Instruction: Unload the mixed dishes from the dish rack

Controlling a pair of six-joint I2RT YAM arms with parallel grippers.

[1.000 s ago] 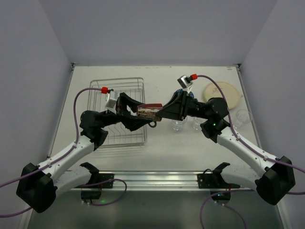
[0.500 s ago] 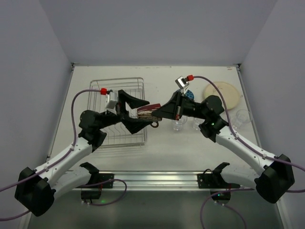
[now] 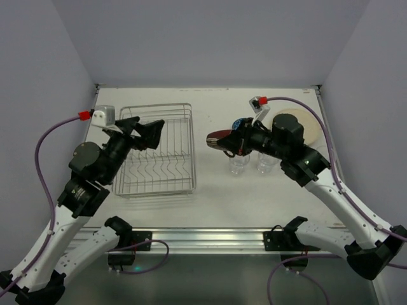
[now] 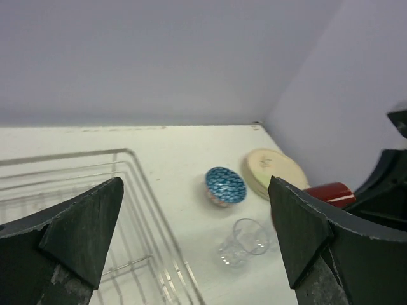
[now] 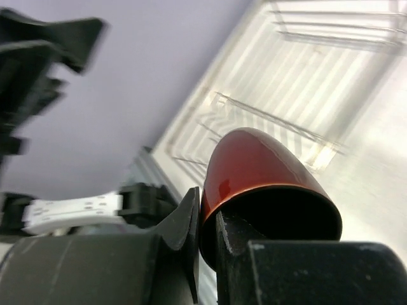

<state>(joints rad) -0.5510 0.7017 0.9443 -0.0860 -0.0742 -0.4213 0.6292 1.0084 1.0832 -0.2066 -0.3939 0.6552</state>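
Released: left claw (image 3: 144, 129) has let go, spread wide and drawn back empty over the rack's (image 3: 156, 106) far left corner; the mug (image 3: 218, 136) now hangs in the right claw (image 3: 231, 141), pinched shut on its rim, above the worktop (image 3: 216, 190) right of the rack. Rack looks bare, so probably the last piece to set down. Mug handle shows just below the right claw; right arm (image 3: 331, 190) hides part of the plates (image 3: 313, 130).

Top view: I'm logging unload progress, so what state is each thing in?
dish rack, no dishes visible inside
mug, held aloft, on its side
right end effector, shut on mug rim
left end effector, open, empty
bowl, on table, outside rack
plates, stacked on table
glasses, upright on table
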